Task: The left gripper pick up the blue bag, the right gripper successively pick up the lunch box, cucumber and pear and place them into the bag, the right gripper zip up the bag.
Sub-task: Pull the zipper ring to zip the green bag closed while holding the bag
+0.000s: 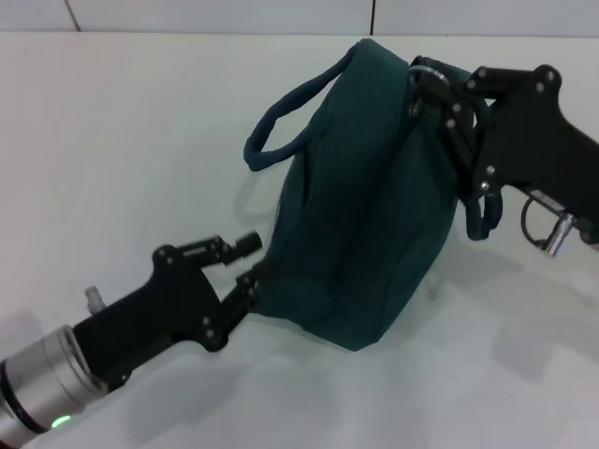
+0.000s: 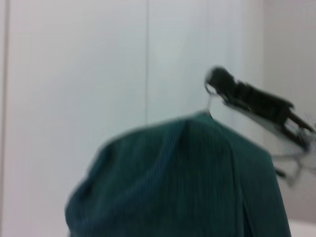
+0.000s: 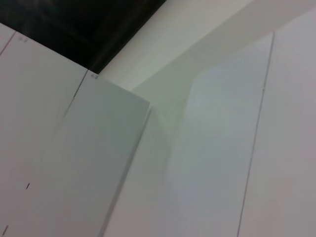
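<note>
The blue bag (image 1: 360, 206) hangs tilted above the white table, closed along its top, with one loop handle (image 1: 281, 122) sticking out to the left. My left gripper (image 1: 251, 273) is at the bag's lower left corner, opening on the fabric, and its fingertips are partly hidden by it. At the bag's upper right end, my right gripper (image 1: 423, 82) is shut on the silver ring pull (image 1: 427, 67). In the left wrist view the bag (image 2: 182, 182) fills the foreground, and the right gripper (image 2: 217, 81) holds the ring above it. The lunch box, cucumber and pear are out of view.
The white table (image 1: 122, 140) spreads all around the bag, with a white wall behind it. The right wrist view shows only white wall panels (image 3: 207, 163) and a dark ceiling strip.
</note>
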